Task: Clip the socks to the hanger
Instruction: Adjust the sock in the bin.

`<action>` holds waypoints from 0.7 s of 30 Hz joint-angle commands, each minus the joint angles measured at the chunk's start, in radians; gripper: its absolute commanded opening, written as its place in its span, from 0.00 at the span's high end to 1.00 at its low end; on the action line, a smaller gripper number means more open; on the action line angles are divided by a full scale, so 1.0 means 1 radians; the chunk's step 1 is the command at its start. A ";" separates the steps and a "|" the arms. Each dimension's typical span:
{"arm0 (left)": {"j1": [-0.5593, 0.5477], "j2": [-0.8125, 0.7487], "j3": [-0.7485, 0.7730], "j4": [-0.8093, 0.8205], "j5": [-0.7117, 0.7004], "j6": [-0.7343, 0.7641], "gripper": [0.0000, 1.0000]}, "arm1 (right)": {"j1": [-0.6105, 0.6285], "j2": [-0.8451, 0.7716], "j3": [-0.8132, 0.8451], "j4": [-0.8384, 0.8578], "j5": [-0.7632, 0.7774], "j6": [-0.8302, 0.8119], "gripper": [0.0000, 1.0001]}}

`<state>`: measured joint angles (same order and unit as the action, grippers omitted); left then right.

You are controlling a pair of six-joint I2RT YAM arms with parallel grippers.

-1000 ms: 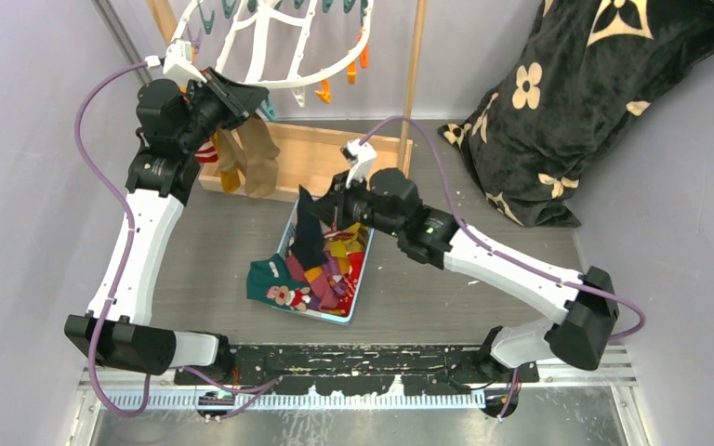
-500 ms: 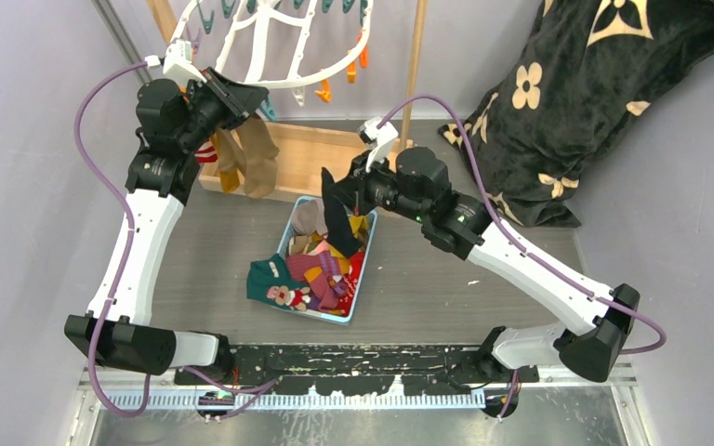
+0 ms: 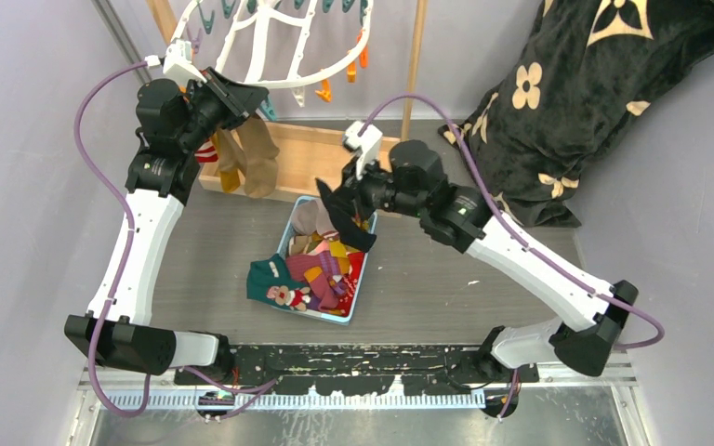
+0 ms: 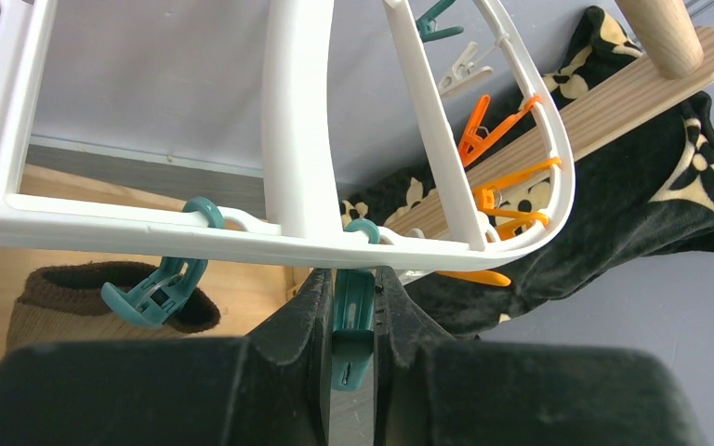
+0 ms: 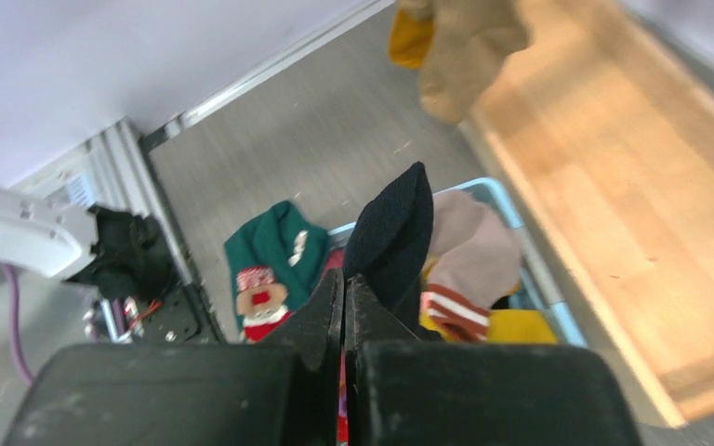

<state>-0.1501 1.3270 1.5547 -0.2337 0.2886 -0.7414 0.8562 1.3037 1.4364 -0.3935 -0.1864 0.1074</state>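
**Black sock lifted clear, about to be let go over the tray**

The black sock (image 5: 392, 237) is pinched between the closed fingers of the right tool (image 5: 342, 279) and trails from its tips. Over the last second it has risen out of the blue tray (image 3: 335, 319) and swung away from the pile of socks (image 3: 321, 274) left beneath the tool. The left tool (image 4: 353, 279) has not moved. It remains clamped on a teal clip (image 4: 351, 325) hanging under the hanger (image 4: 242, 243) rim just ahead of it. Letting the sock go over the tray seems the step in hand. Two tan socks (image 3: 258, 158) already hang below the left tool.
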 commanded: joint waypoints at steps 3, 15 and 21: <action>0.004 -0.025 0.056 0.057 -0.003 0.028 1.00 | 0.181 0.114 -0.007 -0.059 -0.068 -0.033 0.88; 0.004 -0.025 0.053 0.060 -0.003 0.027 1.00 | 0.256 0.104 -0.198 0.090 0.172 0.241 0.03; 0.004 -0.022 0.056 0.061 -0.003 0.025 1.00 | 0.161 -0.016 -0.332 0.040 0.287 0.520 0.01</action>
<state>-0.1501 1.3270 1.5555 -0.2363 0.2882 -0.7284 1.0870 1.4067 1.1641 -0.3809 0.0006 0.3954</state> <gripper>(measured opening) 0.142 0.996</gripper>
